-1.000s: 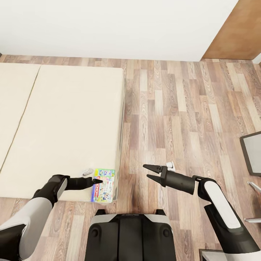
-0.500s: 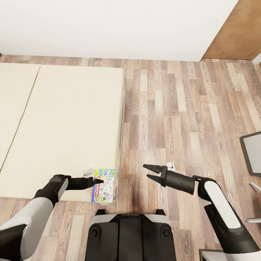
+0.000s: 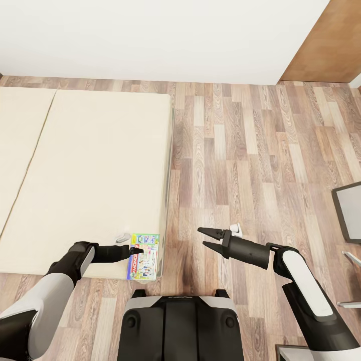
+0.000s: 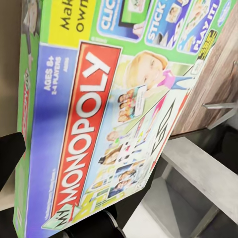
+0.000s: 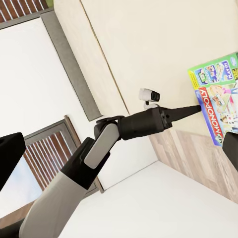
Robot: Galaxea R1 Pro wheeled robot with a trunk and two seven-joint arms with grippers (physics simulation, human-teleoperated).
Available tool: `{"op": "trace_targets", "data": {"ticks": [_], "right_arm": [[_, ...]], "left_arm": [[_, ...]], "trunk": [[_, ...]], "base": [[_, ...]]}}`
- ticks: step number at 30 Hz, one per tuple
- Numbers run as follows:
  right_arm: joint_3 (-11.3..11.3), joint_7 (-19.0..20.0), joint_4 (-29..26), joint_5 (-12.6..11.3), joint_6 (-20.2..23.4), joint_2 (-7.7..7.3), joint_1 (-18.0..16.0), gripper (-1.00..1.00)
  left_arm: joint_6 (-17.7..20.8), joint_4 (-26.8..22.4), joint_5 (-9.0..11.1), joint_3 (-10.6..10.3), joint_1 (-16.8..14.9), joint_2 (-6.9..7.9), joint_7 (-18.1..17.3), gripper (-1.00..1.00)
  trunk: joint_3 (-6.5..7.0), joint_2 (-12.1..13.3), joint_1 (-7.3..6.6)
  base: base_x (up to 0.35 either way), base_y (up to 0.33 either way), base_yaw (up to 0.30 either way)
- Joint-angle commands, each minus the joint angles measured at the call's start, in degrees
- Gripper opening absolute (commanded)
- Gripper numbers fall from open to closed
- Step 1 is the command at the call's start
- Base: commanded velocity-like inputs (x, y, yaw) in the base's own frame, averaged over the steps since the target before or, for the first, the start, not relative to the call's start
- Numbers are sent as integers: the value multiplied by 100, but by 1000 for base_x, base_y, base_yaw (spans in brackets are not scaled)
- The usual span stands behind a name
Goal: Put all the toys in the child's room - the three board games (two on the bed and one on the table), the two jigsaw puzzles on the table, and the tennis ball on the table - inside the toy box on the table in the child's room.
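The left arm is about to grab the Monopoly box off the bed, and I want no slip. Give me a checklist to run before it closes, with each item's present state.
1. Monopoly box located: ok, flat at the bed's near corner.
2. Left gripper at the box: ok, its tips reach the box's left edge.
3. Fingers astride the box: cannot tell; the left wrist view shows one dark finger beside the lid.
4. Grip closed: not ok, no clamp visible.
5. Box overhang for an edge grasp: cannot tell.
6. Right gripper out of the way: ok, open over the floor.
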Motion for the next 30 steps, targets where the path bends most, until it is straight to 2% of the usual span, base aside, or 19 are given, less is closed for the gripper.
{"op": "trace_targets", "data": {"ticks": [1, 23, 30], "right_arm": [[4, -12, -3, -14, 9, -4, -3, 100], [-4, -12, -2, -12, 9, -12, -3, 100], [-5, -12, -2, -10, 9, -13, -3, 100]], "left_arm": [[38, -5, -60, 46, -3, -6, -45, 100], [41, 3, -51, 46, -3, -84, -54, 100], [46, 4, -58, 46, -3, -85, -328, 100]], "trunk": [[-6, -9, 3], [-6, -9, 3], [-6, -9, 3]], "base": [[0, 0, 0], [0, 0, 0], [0, 0, 0]]}}
